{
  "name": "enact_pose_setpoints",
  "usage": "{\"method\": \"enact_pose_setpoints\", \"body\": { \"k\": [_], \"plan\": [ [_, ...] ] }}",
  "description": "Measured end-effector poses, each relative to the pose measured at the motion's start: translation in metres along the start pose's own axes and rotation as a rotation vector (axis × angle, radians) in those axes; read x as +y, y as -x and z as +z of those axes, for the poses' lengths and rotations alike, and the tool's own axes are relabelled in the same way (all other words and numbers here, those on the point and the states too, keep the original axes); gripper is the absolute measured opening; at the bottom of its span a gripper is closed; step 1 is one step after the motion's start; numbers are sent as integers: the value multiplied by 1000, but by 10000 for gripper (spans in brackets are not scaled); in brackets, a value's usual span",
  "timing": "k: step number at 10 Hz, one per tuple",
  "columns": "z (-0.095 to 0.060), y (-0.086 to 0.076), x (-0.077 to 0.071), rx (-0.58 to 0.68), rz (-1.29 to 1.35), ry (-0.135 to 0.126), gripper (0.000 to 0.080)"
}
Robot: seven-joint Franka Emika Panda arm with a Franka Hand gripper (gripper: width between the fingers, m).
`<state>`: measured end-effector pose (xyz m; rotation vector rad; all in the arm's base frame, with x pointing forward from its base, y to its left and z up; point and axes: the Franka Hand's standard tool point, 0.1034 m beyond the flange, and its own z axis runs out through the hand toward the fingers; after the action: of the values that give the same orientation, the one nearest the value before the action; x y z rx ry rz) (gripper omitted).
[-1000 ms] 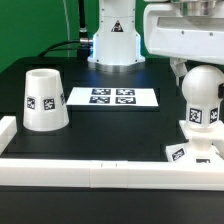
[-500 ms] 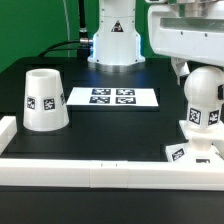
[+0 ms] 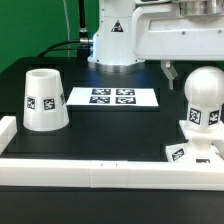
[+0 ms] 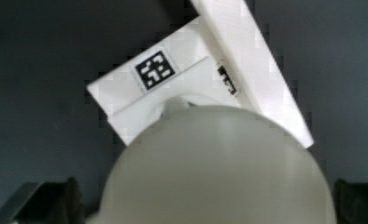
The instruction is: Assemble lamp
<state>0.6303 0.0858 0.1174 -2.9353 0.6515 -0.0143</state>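
The white round-topped bulb (image 3: 203,100) stands upright on the square base (image 3: 186,152) at the exterior view's right, by the front rail. My gripper (image 3: 188,70) is around the bulb's top, with one finger (image 3: 170,72) showing. In the wrist view the bulb (image 4: 216,165) fills the middle, and the dark fingertips (image 4: 39,200) stand apart on either side without touching it. The gripper (image 4: 195,205) is open and empty. The tagged base (image 4: 154,70) shows beyond the bulb. The tapered shade (image 3: 43,100) stands alone at the left.
The marker board (image 3: 112,97) lies flat at the table's middle back. A long white rail (image 3: 100,172) runs along the front, with another piece at the left edge (image 3: 6,130). The arm's white pedestal (image 3: 115,40) stands behind the marker board.
My gripper has turned a little and opened wider. The bulb stays upright on the base.
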Motion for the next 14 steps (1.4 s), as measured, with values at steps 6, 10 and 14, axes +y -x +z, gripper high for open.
{"method": "enact_pose_setpoints", "body": {
  "k": [6, 10, 14],
  "plan": [
    [0, 0, 0, 3, -414, 15, 699],
    [0, 0, -1, 4, -790, 49, 699],
    [0, -1, 2, -3, -1022, 59, 699]
  ]
}}
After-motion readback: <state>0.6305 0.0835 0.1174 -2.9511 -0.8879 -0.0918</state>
